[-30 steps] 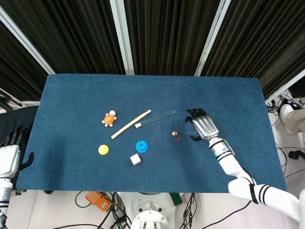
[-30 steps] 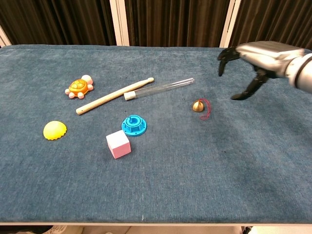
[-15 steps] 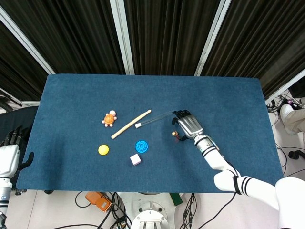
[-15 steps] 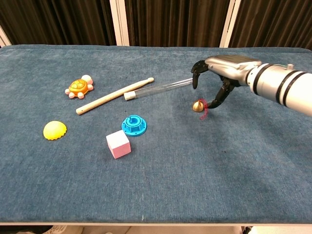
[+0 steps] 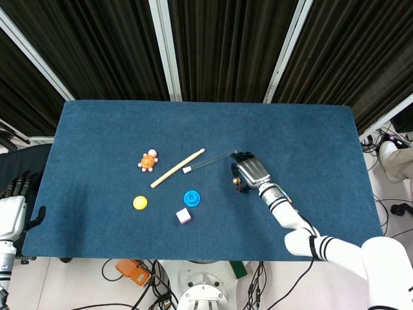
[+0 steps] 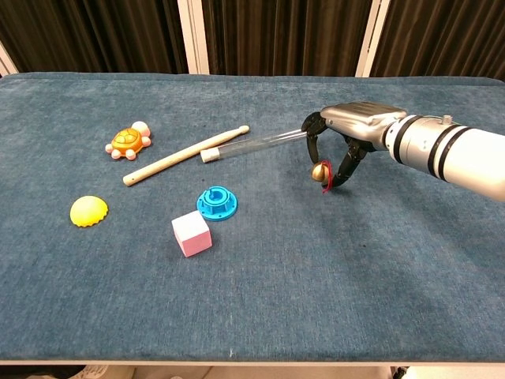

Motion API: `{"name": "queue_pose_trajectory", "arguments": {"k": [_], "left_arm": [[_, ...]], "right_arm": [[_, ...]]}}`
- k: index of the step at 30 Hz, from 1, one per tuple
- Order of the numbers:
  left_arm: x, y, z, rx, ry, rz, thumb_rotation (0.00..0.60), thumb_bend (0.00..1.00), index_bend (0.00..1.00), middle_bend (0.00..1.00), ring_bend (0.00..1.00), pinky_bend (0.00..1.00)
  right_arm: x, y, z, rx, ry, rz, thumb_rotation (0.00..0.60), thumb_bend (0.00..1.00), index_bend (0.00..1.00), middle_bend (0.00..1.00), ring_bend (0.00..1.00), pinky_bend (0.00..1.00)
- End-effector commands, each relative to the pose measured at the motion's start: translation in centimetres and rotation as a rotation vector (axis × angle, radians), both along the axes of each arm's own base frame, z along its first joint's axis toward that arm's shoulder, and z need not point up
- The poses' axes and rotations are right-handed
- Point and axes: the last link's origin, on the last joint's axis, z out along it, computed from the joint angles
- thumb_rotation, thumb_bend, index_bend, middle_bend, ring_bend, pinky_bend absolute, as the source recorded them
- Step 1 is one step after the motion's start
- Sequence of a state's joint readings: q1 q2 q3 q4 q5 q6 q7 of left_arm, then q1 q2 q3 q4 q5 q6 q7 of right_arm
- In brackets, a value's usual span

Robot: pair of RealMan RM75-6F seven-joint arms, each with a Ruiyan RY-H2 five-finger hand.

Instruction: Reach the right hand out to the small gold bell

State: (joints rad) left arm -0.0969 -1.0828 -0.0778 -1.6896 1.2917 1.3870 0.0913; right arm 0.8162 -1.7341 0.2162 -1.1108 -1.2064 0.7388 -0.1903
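- Chest view: right hand (image 6: pixel 341 136) sits over the small gold bell (image 6: pixel 319 171), fingers curled down around it, thumb on one side and fingers on the other; can't tell if they actually touch it.
- Bell rests on the blue surface (image 6: pixel 316 284), just below the clear tube (image 6: pixel 260 142) tip.
- Head view: left hand (image 5: pixel 13 210) off the surface edge, fingers apart, holding nothing.
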Motion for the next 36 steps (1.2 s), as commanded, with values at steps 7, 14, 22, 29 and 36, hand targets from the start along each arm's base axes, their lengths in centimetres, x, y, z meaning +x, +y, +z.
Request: {"name": "queue_pose_trajectory", "arguments": {"k": [7, 14, 22, 29, 36], "left_arm": [[0.0, 0.0, 0.0, 0.002, -0.005, 0.000, 0.600, 0.38, 0.07, 0.00, 0.05, 0.22], [0.0, 0.0, 0.0, 0.001, -0.010, 0.001, 0.600, 0.38, 0.07, 0.00, 0.05, 0.22], [0.1, 0.0, -0.1, -0.003, -0.007, 0.000, 0.600, 0.38, 0.07, 0.00, 0.05, 0.22], [0.1, 0.0, -0.1, -0.003, -0.002, 0.000, 0.600, 0.38, 0.07, 0.00, 0.05, 0.22], [0.1, -0.1, -0.1, -0.001, 0.003, -0.002, 0.600, 0.38, 0.07, 0.00, 0.05, 0.22]], "right_arm": [[-0.1, -0.6, -0.7, 0.009, 0.012, -0.018, 0.600, 0.32, 0.61, 0.20, 0.20, 0.20], [0.6, -1.1, -0.1, 0.003, -0.050, -0.031, 0.600, 0.39, 0.65, 0.20, 0.21, 0.21], [3.2, -1.0, 3.3, -0.048, -0.182, 0.032, 0.600, 0.41, 0.65, 0.20, 0.21, 0.21], [6.8, -0.3, 6.8, -0.043, -0.281, 0.101, 0.600, 0.41, 0.65, 0.20, 0.21, 0.21], [10.4, 1.0, 7.1, 0.071, -0.313, 0.141, 0.600, 0.41, 0.65, 0.20, 0.21, 0.21]]}}
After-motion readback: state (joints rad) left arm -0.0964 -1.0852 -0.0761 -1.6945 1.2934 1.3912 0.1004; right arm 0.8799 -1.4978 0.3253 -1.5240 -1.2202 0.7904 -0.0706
